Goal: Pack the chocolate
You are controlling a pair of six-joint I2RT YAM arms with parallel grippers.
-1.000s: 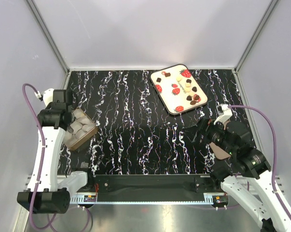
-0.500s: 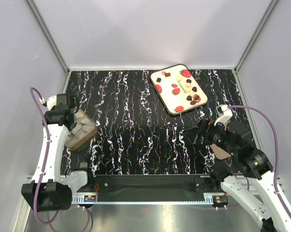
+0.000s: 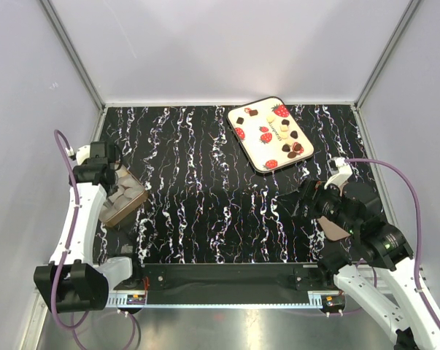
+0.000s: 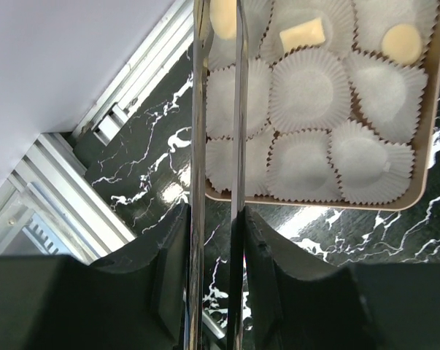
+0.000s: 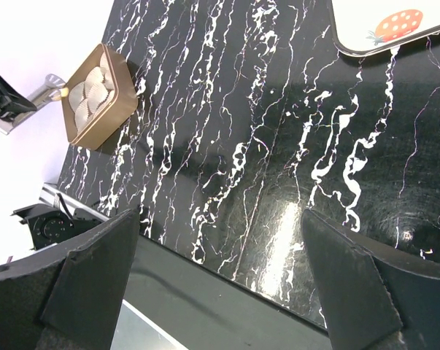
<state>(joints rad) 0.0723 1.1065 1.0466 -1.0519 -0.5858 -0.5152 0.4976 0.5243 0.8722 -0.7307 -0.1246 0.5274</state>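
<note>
Several dark brown and creamy white chocolates (image 3: 285,131) lie on a cream tray (image 3: 253,148) printed with strawberries, at the back right. A gold-brown box (image 3: 121,197) of white paper cups sits at the left. In the left wrist view two cream pieces (image 4: 301,34) lie in its far cups. My left gripper (image 3: 104,169) hangs over the box's far left side. Its fingers (image 4: 216,233) are shut on metal tweezers (image 4: 238,109), whose blades stay slightly apart and hold a cream piece between their tips. My right gripper (image 5: 220,215) is open and empty above the black table at the front right (image 3: 307,200).
The table is black marble with white veins. The right wrist view shows the box (image 5: 95,95) far left and a tray corner (image 5: 395,29) at the top right. Something tan-brown (image 3: 332,223) shows under the right arm. White walls enclose three sides.
My left arm has swung a little, shifting the gripper and tweezers slightly over the box's far left side. The right arm has barely moved. Box and tray stay put.
</note>
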